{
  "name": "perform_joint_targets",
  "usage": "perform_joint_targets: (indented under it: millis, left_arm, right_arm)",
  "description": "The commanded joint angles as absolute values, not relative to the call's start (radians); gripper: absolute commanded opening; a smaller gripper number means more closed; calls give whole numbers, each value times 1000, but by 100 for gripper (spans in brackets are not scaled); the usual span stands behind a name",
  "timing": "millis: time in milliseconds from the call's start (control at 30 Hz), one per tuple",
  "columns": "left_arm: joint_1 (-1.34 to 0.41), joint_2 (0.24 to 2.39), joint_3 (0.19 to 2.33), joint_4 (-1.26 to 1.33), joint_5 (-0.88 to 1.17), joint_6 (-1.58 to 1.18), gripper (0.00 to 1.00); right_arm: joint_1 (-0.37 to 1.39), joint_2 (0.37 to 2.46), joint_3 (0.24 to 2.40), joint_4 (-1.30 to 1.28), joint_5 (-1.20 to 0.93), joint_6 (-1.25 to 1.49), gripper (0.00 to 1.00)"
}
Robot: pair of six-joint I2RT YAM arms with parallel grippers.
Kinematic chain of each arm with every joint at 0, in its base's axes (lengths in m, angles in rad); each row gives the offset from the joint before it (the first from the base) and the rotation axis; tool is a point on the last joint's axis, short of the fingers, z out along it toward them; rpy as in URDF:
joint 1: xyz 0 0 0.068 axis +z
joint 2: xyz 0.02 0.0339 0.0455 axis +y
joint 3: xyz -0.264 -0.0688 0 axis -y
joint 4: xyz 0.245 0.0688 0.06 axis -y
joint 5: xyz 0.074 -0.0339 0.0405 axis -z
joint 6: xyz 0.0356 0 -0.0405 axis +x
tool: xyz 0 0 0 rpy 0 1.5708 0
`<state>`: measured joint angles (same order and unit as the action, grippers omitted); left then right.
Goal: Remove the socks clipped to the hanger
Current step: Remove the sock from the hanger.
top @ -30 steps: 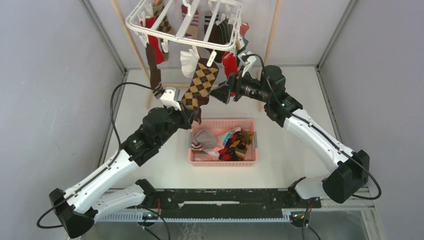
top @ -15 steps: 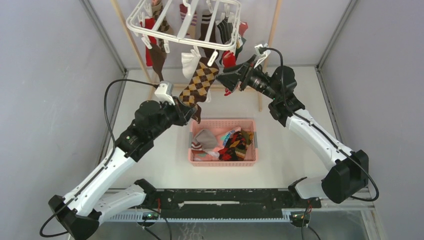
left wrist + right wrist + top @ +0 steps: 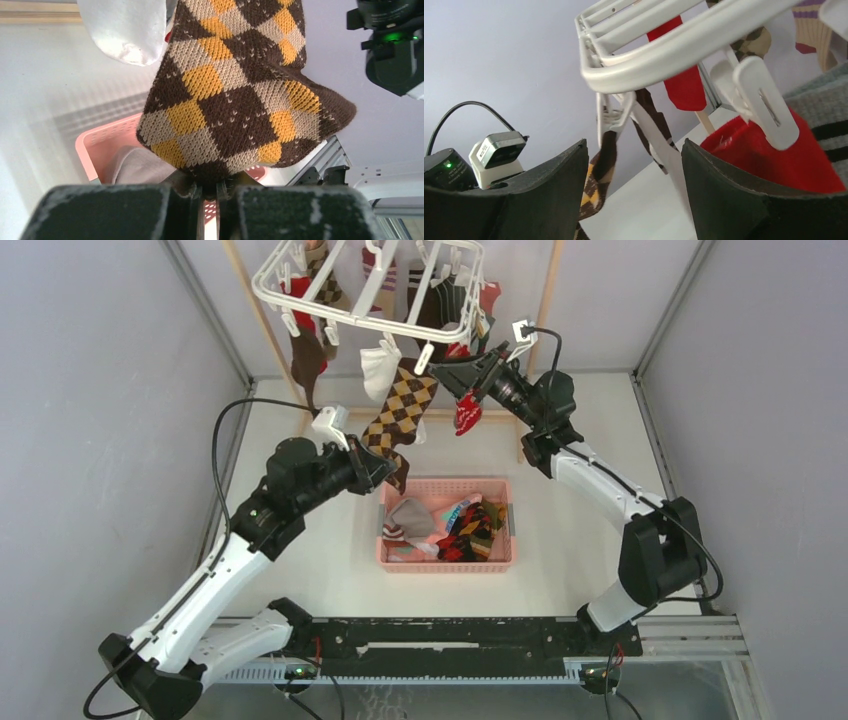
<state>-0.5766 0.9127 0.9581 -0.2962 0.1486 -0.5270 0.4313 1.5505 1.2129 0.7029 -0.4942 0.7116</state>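
Note:
The white hanger (image 3: 340, 312) hangs at the back with several socks clipped to it. A brown argyle sock (image 3: 400, 410) dangles from a front clip (image 3: 424, 357). My left gripper (image 3: 385, 468) is shut on its dark toe, seen up close in the left wrist view, where the argyle sock (image 3: 235, 95) rises from the left gripper (image 3: 210, 187). My right gripper (image 3: 455, 380) stands open just under the hanger's front right corner. In the right wrist view the right gripper (image 3: 634, 145) has nothing between its fingers. A clipped red sock (image 3: 764, 160) lies by its right finger.
A pink basket (image 3: 445, 483) with several loose socks sits on the table below the argyle sock. A white sock (image 3: 378, 365) hangs left of the argyle one. Wooden rack poles (image 3: 265, 330) (image 3: 543, 310) stand on either side of the hanger.
My right arm has risen and swung toward the hanger's front right corner, its jaws still open. My left gripper has kept hold of the argyle sock's toe and stayed nearly in place.

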Motion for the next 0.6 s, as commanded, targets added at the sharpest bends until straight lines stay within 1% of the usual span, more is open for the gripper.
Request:
perform_joint_targets:
  millis: [0,267,567]
  left_arm:
    - [-558,907,1045,-268,234,-557,9]
    - [-551,923,1037,-261,263,-563,9]
    - [-545,930,1032,-262,273,-557,9]
  right_arm:
    - [417,1575,1261,834,-483,781,76]
    - [414,1644,1298,952,-501,875,75]
    - [427,1693,1349,984,-507,914,72]
